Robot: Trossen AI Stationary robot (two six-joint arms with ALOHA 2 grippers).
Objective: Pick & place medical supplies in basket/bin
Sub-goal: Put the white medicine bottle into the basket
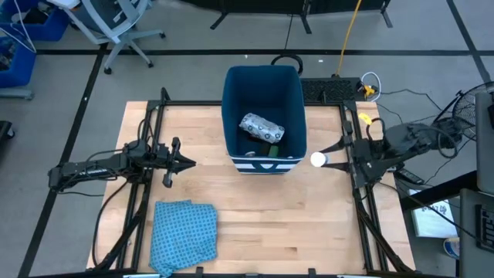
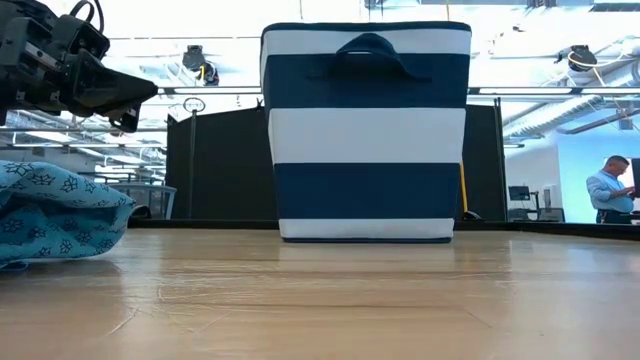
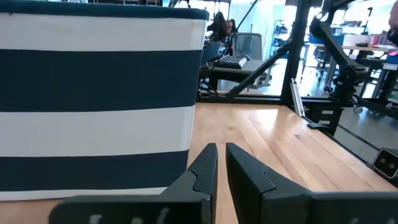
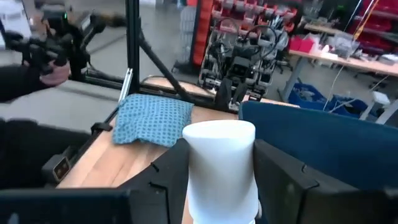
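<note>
The tall dark blue bin [image 1: 262,83] with white stripes [image 2: 365,140] stands at the table's far middle. Inside it lie a silvery-white pouch [image 1: 262,127] and green and black pieces [image 1: 270,151]. My right gripper [image 1: 324,159] is off the bin's near right corner, shut on an upright white cylinder [image 4: 221,168]. The bin's rim [image 4: 323,124] shows just beyond it. My left gripper [image 1: 190,162] hovers shut left of the bin, pointing level at its striped wall [image 3: 93,93]; it also shows in the low view [image 2: 150,92]. My right gripper pinches the white cylinder's round wall [image 4: 193,177] between its two fingers, one on each side. The fingers come level from the table's right and point toward the bin. The cylinder stands upright, its round top [image 1: 318,160] showing, lifted clear of the table.
A folded blue patterned cloth [image 1: 183,232] lies at the table's near left [image 2: 55,215]. Bare wood stretches between it and the bin. Black frame rails [image 1: 363,208] run along the table's left and right edges. A person [image 2: 610,190] stands far off in the room.
</note>
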